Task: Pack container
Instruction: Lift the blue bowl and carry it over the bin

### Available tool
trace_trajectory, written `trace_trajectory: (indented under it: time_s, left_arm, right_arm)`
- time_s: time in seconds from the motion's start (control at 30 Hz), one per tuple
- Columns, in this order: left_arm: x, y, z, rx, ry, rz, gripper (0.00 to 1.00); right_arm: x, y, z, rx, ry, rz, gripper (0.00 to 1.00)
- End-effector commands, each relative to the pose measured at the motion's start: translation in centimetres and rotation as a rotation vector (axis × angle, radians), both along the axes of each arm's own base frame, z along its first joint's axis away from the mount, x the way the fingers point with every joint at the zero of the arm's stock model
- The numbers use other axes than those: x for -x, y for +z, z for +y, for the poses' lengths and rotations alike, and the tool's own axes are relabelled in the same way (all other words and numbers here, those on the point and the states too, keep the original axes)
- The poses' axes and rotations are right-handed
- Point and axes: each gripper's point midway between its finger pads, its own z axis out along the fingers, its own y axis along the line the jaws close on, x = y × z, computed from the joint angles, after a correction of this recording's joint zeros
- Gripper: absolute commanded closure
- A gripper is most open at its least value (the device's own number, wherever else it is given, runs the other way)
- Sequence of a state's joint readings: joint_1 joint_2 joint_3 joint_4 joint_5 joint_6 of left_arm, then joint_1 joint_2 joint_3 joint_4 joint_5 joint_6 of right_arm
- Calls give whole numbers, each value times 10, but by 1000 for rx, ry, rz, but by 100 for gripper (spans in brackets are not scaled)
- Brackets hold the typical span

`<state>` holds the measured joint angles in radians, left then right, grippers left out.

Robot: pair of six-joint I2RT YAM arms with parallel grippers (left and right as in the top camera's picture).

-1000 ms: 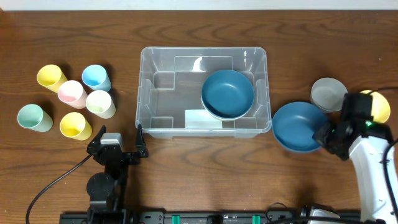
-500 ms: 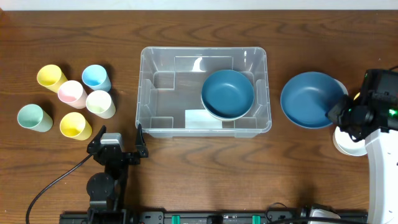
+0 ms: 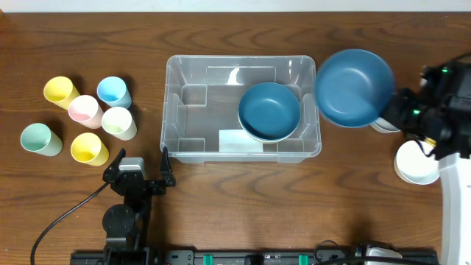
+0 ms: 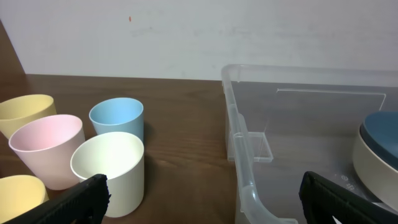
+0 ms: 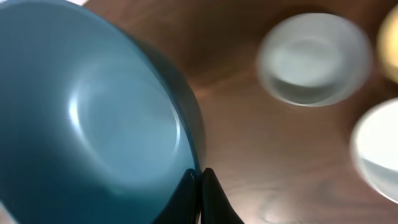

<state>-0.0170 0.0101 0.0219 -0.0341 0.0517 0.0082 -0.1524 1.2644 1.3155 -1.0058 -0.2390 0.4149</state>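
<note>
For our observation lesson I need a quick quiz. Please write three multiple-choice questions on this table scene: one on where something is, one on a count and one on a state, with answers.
1. Where do most of the cups stand?
A) left of the bin
B) inside the bin
C) right of the bin

2. How many cups are there to the left of the bin?
A) four
B) six
C) eight

3. The right claw is:
A) open and empty
B) shut on a blue bowl
C) shut on a cup

Answers:
1 A: they cluster beyond the bin's left wall.
2 B: on that side there are two yellow, and one each of blue, pink, cream and green.
3 B: the wrist view shows it pinching the bowl's rim.
</note>
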Motion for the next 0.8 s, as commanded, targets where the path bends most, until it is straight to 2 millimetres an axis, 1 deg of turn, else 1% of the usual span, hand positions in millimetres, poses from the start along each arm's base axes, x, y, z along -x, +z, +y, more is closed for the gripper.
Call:
trace_trajectory:
  time_s: [0.0, 0.1, 0.17, 0.2, 0.3, 0.43, 0.63, 0.77]
  left_arm:
    - [1, -16, 1, -16, 6, 47, 2]
    - [1, -16, 1, -16, 6, 47, 2]
    - [1, -16, 1, -16, 6, 47, 2]
    - [1, -16, 1, -16, 6, 47, 2]
    - [1, -16, 1, -16, 6, 47, 2]
    - [1, -16, 1, -16, 6, 47, 2]
    - [1, -16, 1, -16, 6, 47, 2]
    - [1, -16, 1, -16, 6, 47, 2]
  right_arm:
    - [-9, 12, 42, -38, 127, -48, 98]
    - [-18, 10, 67, -17, 171, -59, 96]
    - [-24, 4, 86, -11, 208, -58, 96]
    - [-26, 1, 92, -9, 218, -53, 96]
    - [-34, -14, 111, 1, 254, -25, 96]
    - [-45, -44, 131, 4, 298, 36, 98]
    - [-54, -82, 147, 13, 331, 119, 99]
    - [-55, -93, 148, 16, 333, 144, 98]
